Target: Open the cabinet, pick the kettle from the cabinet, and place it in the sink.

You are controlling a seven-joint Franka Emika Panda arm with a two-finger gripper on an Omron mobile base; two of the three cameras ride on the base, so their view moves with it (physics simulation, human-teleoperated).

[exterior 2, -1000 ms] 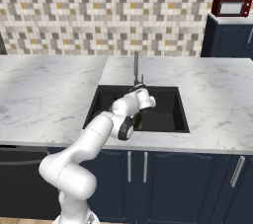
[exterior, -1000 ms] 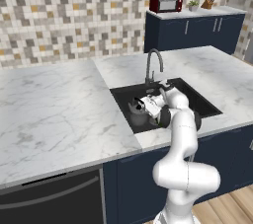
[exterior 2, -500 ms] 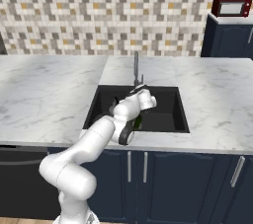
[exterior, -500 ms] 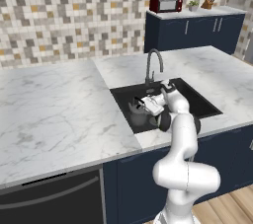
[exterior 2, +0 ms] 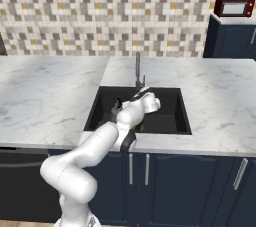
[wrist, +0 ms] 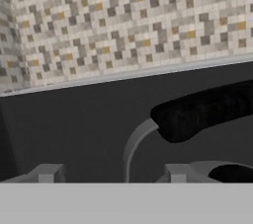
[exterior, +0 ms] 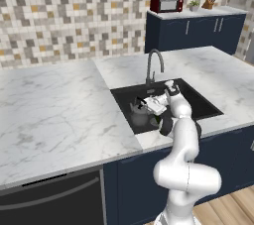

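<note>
The grey kettle (exterior: 139,113) stands upright in the left part of the dark sink (exterior: 201,104), below the tap. My gripper (exterior: 150,104) hangs low over the basin, just right of the kettle's top, open. In the hand view its fingertips (wrist: 47,173) stand wide apart, the gripper (wrist: 112,174) holds nothing, and the kettle's dark handle grip (wrist: 207,112) and grey handle arc (wrist: 132,145) lie just ahead against the sink wall (wrist: 74,119). From the right base view my forearm covers most of the kettle (exterior 2: 118,105) in the sink (exterior 2: 167,112). The cabinet is in view.
An arched silver tap (exterior: 151,68) rises at the sink's back edge, close to my wrist. White marble counter (exterior: 54,110) surrounds the basin. A red microwave (exterior: 166,3) sits on low navy cabinets (exterior: 198,30) at the back right. A dark dishwasher front (exterior: 49,204) is below left.
The jaws have gone from nearly shut to wide apart, letting go of the kettle's handle. The kettle stays in the sink and the arm has barely shifted.
</note>
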